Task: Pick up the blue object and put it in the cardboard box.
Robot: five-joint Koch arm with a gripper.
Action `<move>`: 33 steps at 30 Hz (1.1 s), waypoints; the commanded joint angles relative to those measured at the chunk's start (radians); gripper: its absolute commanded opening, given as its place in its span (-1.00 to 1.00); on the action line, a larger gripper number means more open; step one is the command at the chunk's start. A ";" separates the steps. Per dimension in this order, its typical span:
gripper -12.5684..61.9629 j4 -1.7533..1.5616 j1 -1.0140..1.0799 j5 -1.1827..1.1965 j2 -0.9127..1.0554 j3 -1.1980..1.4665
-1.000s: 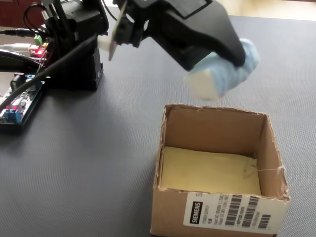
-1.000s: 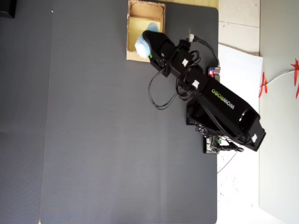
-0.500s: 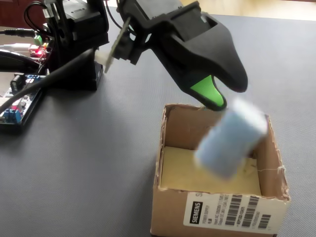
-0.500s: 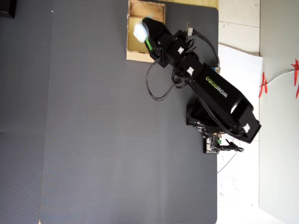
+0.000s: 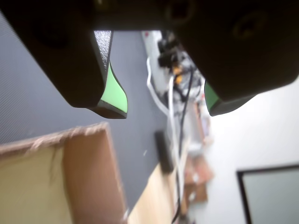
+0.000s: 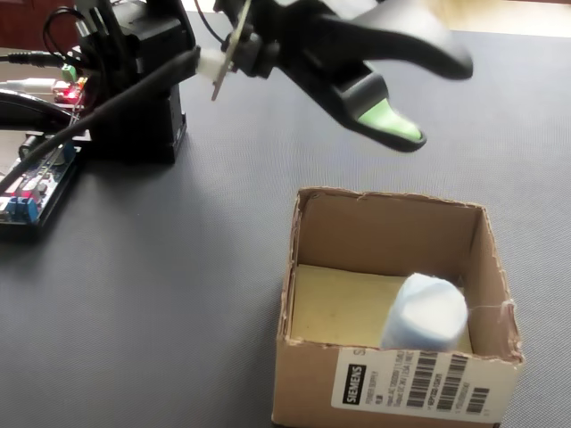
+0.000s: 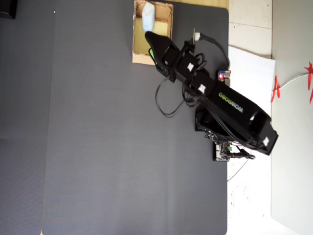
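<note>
The cardboard box (image 6: 308, 379) stands open on the dark mat, with a barcode label on its front wall. The pale blue object (image 6: 426, 312) lies inside it, in the near right corner of the fixed view. Seen from overhead, the blue object (image 7: 148, 15) rests at the box's (image 7: 136, 30) far end. My gripper (image 6: 439, 101) hovers above the box's back edge, open, with nothing between its green pads (image 6: 390, 121). In the wrist view the gripper (image 5: 166, 111) stands wide apart, and only a corner of the box (image 5: 88, 172) shows at the lower left; the blue object is out of that view.
The arm's black base (image 6: 143, 85) stands at the back left of the fixed view, with a circuit board (image 6: 36, 183) and cables beside it. Overhead, the mat (image 7: 98, 127) ends at the right against a white sheet (image 7: 249, 73).
</note>
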 commanded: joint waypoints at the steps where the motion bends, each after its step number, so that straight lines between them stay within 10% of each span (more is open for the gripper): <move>1: 0.24 -0.152 -0.055 0.060 0.075 0.014; 33: 0.25 -0.181 -0.526 0.212 0.288 0.634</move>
